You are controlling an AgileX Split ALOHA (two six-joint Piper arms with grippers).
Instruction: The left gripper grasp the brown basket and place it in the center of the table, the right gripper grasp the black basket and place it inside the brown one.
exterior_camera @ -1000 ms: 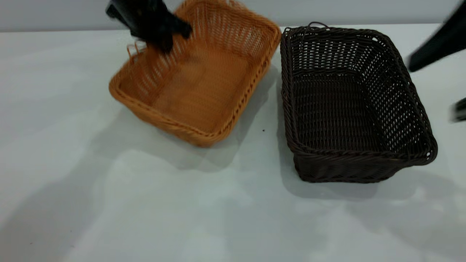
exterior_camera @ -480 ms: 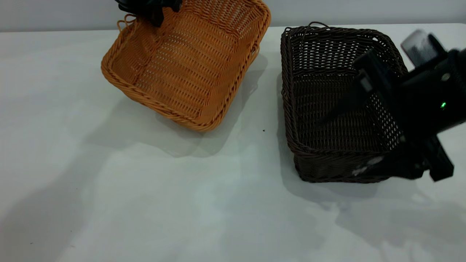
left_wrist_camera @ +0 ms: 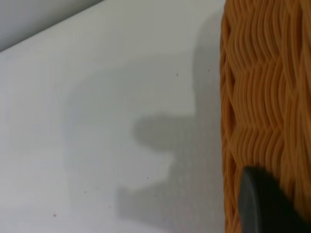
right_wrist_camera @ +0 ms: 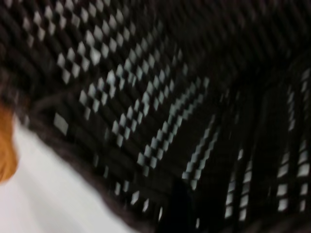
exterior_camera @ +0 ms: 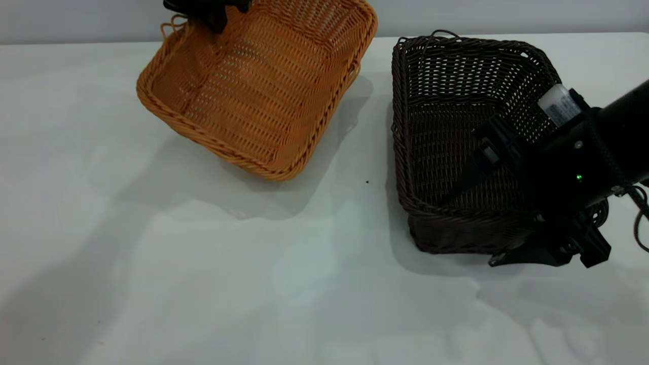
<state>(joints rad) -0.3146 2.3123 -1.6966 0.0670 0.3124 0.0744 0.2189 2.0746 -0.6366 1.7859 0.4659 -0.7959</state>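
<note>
The brown basket (exterior_camera: 263,91) hangs tilted above the table's (exterior_camera: 203,284) far left part, its near rim low. My left gripper (exterior_camera: 210,12) is shut on its far rim by a looped handle. In the left wrist view one dark finger (left_wrist_camera: 265,204) lies against the basket's outer wall (left_wrist_camera: 267,97). The black basket (exterior_camera: 456,126) stands on the table at the right. My right gripper (exterior_camera: 476,225) is open at its near right corner, one finger inside and one outside the near wall. The black basket's weave (right_wrist_camera: 160,97) fills the right wrist view.
A pale wall runs along the table's far edge. The brown basket's shadow lies on the table under it. In the right wrist view a bit of the brown basket (right_wrist_camera: 5,145) and bare table (right_wrist_camera: 48,194) show beside the black one.
The brown basket has risen and moved back and left in my left gripper, tilting more. My right arm has come in from the right and lowered onto the black basket's near right corner.
</note>
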